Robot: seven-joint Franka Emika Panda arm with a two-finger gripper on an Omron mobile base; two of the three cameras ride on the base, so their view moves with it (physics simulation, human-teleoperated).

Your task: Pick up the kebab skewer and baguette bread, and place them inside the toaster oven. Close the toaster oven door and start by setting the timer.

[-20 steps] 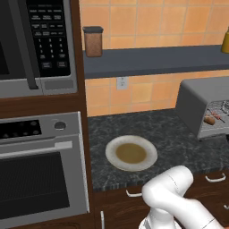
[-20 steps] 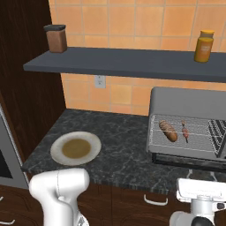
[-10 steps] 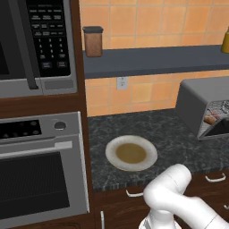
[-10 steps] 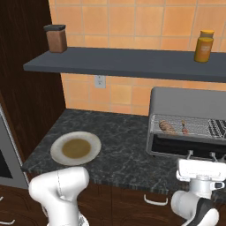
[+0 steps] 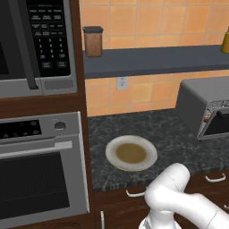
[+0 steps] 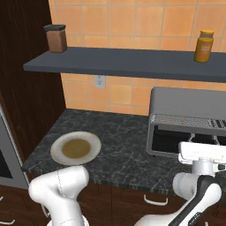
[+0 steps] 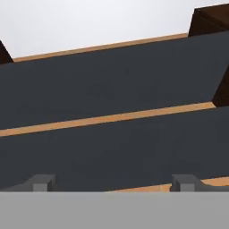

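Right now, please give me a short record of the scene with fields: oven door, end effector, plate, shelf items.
oven door: toaster oven door looks shut, or nearly; right base view
end effector: open, holding nothing, fingertips wide apart; white hand in front of the oven
plate: on the dark counter, left of the oven, brownish centre, nothing on it
shelf items: brown jar at left end, yellow bottle toward the right
food: a bit of it shows through the door edge in left base view; which item, cannot tell

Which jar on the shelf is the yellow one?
The yellow jar at the shelf's right end; the brown jar with a dark lid stands at the left end.
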